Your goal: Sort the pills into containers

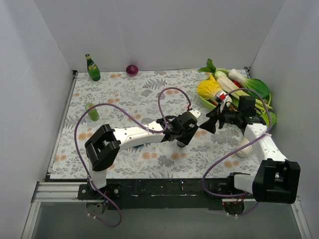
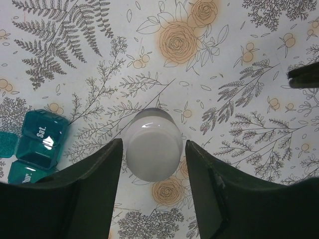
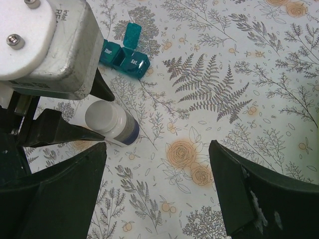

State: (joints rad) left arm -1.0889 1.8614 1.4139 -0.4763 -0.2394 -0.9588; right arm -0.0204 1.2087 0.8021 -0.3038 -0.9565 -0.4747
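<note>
A white pill bottle (image 2: 153, 149) with a white cap and a blue label band (image 3: 110, 123) stands on the flowered cloth. My left gripper (image 2: 153, 144) is open and straddles the bottle, one finger on each side with narrow gaps showing. From above, the left gripper (image 1: 182, 133) is at the table's middle. One end of the teal-blue organiser strip (image 2: 39, 142) lies just left of the bottle. In the right wrist view the organiser (image 3: 124, 56) has one lid standing up. My right gripper (image 3: 157, 189) is open and empty over bare cloth, right of the bottle (image 1: 210, 124). No loose pills show.
A tall green glass bottle (image 1: 92, 68) and a purple round thing (image 1: 132, 69) stand at the back. A small green can (image 1: 91, 111) is at the left. A pile of vegetables (image 1: 234, 89) fills the back right. A white object (image 1: 244, 147) lies by the right arm.
</note>
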